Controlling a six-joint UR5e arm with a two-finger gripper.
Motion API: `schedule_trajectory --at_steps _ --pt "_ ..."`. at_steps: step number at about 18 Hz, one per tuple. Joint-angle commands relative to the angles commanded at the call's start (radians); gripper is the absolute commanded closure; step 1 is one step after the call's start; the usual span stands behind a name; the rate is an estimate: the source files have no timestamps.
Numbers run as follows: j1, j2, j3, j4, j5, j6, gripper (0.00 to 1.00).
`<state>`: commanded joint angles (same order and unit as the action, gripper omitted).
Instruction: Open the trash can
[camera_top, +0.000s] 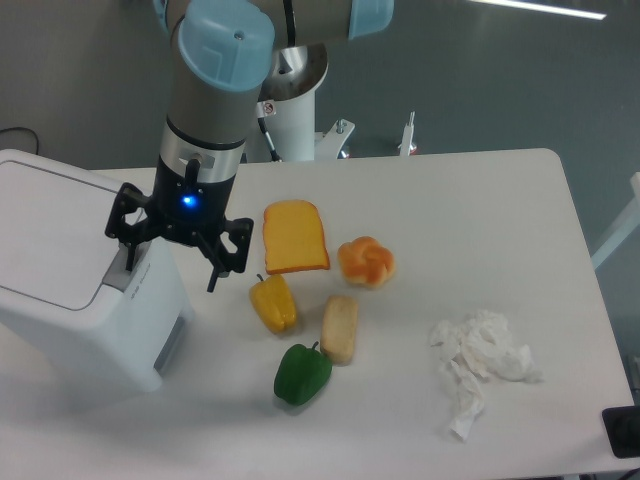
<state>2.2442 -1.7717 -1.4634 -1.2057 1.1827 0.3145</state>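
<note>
White table fills most of the view, with a dark grey floor behind it. On the left end of the table stands the trash can, a large boxy white bin with its flat lid closed. Its grey push tab is on the right edge of the top.

The gripper hangs from the arm directly above the right edge of the trash can, with a blue light on its body. Its two black fingers are spread wide and hold nothing. One fingertip is at the push tab, and I cannot tell if it touches it. The other fingertip hangs in the air just to the right of the trash can.

To the right of the trash can lie the food items. A yellow bell pepper is nearest to it. A green bell pepper lies nearer the camera than the yellow one. A slice of bread lies farther back. A bread roll is further right of the trash can, and beyond it a round orange bun. A crumpled white tissue lies far to the right of the trash can.
</note>
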Motion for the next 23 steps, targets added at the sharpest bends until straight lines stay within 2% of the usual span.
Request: schedule_trajectory --at_steps 17,21,23 --pt "0.008 0.003 -0.009 0.000 -0.005 0.002 0.00" --pt "0.017 0.003 0.034 -0.005 -0.005 0.002 0.00" --pt "0.053 0.003 0.041 -0.008 -0.003 0.011 0.00"
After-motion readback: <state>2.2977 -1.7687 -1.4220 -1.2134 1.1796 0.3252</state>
